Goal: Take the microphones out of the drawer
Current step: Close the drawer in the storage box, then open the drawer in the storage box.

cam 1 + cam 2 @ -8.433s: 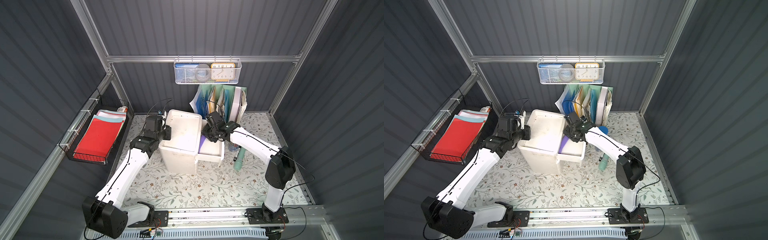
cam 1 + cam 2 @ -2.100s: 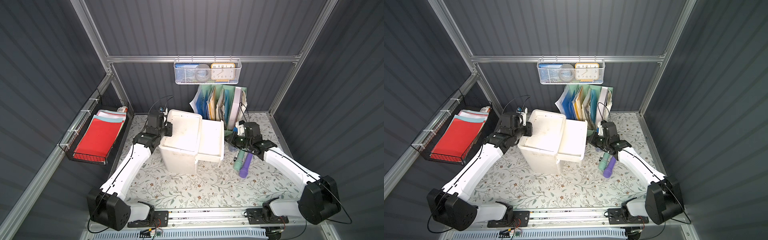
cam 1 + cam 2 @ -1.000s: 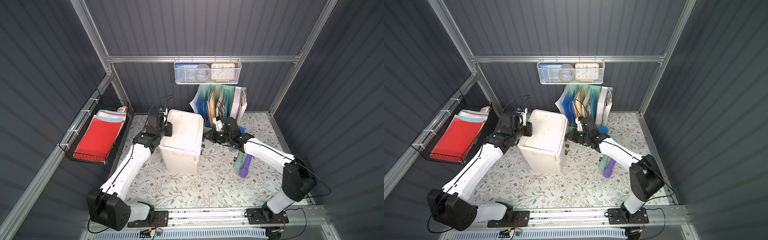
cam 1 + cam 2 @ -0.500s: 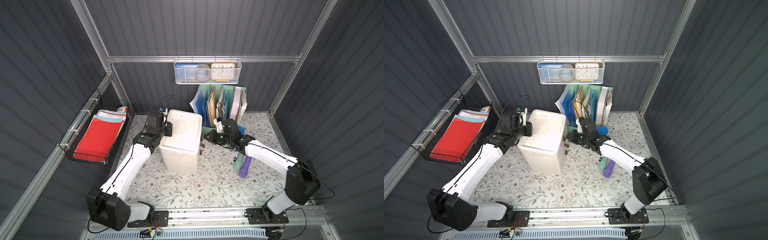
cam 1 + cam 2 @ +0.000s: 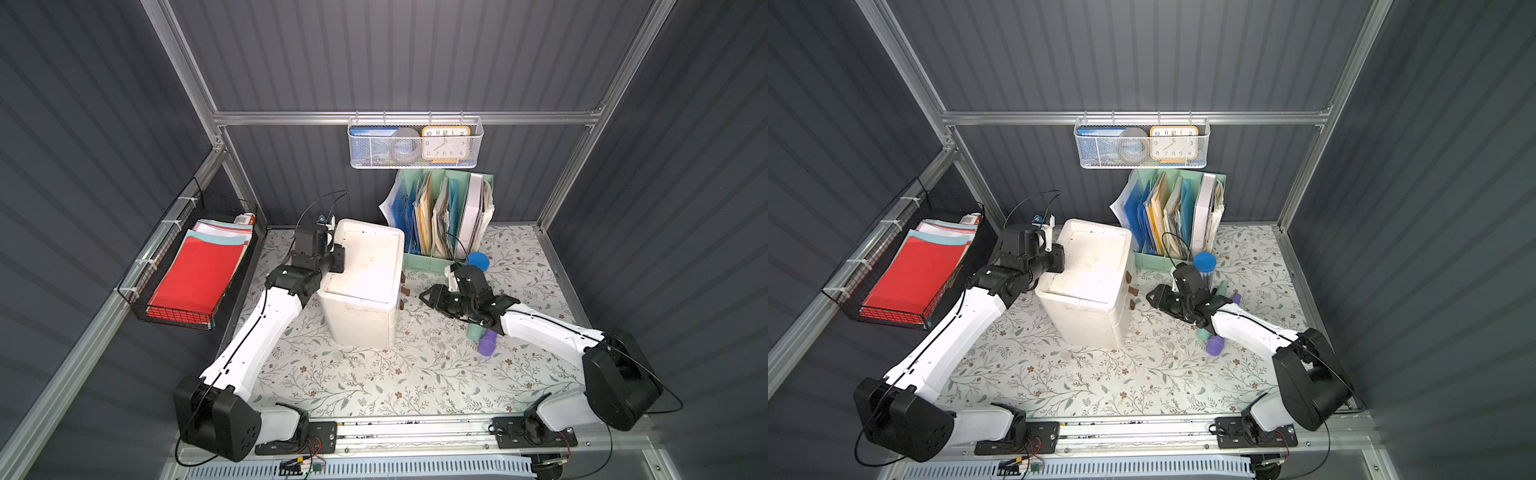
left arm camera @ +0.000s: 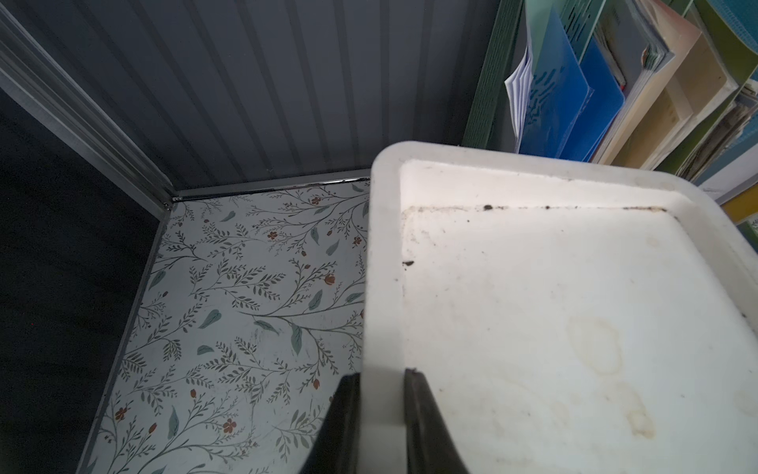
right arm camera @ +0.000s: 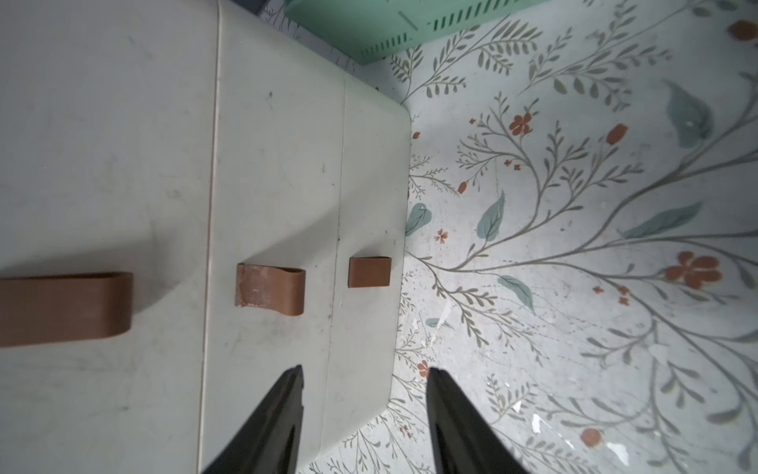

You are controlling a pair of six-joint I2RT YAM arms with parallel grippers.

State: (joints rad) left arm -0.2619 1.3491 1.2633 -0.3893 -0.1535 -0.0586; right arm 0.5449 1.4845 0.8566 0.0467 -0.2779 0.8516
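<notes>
Floral tabletop [image 5: 374, 374] carries the purple cylindrical microphone [image 5: 487, 345], lying outside the white plastic drawer unit [image 5: 365, 270], beside my right forearm [image 5: 540, 328]. Right gripper [image 7: 365, 371]: jaws apart, empty. Left gripper [image 6: 381, 374]: clamped on the unit's rim. Risk: retracting the forearm low could roll the microphone.

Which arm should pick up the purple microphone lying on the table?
Right. The right claw is open and empty, and the microphone lies just beside that arm. The left claw is shut on the drawer unit's top rim, farther away.
</notes>
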